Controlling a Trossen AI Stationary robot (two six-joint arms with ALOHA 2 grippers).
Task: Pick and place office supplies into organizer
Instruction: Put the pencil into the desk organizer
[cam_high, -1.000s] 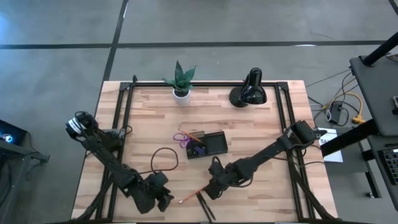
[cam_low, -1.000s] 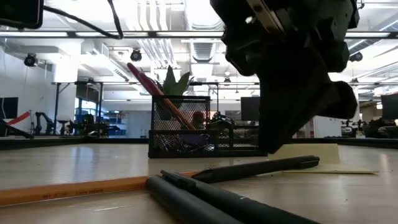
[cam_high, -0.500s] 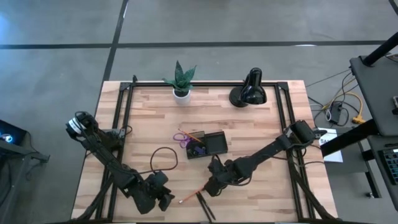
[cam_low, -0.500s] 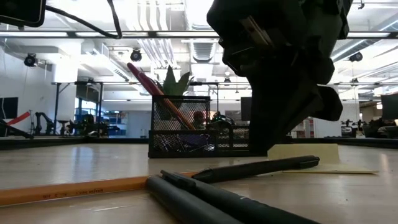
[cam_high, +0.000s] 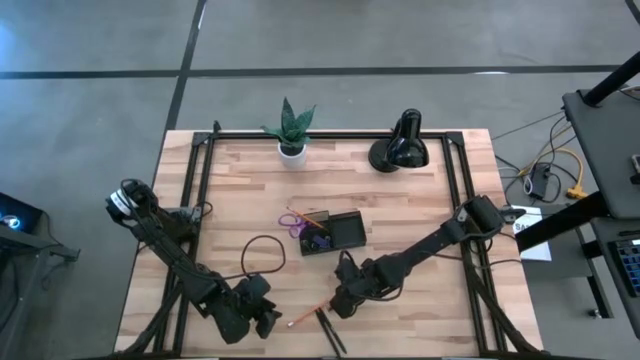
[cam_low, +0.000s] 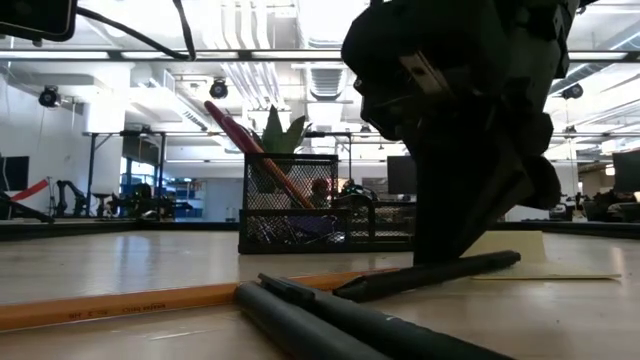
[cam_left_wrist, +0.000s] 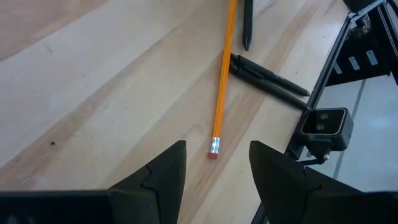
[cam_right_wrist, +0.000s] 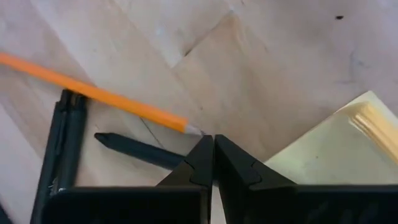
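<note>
1. right gripper (cam_high: 338, 305) is down at the table's near edge, fingers shut on nothing, just over a black pen (cam_right_wrist: 134, 150); pen's far end looks tilted slightly off the wood in the low view, but the gripper is moving down, not lifting
2. the pen is not gripped; the orange pencil (cam_left_wrist: 222, 81) and two more black pens (cam_left_wrist: 267, 78) lie tight against it
3. left gripper (cam_left_wrist: 214, 171) waits at the near-left corner, fingers spread, holding nothing, pointed at the pencil's eraser end
4. organizer (cam_high: 335, 233) sits mid-table, well apart from the pens; black wire mesh, low walls, compartments; purple-handled scissors (cam_high: 296, 224) and a reddish stick lean out of its left side
5. yellow sticky-note pad (cam_right_wrist: 336, 152) lies flat just beside the right gripper; thin soft edges, hard to pinch from above
6. pens: smooth, round, matte, will roll; pencil: slim, glossy painted wood with metal ferrule; table: pale wood planks
</note>
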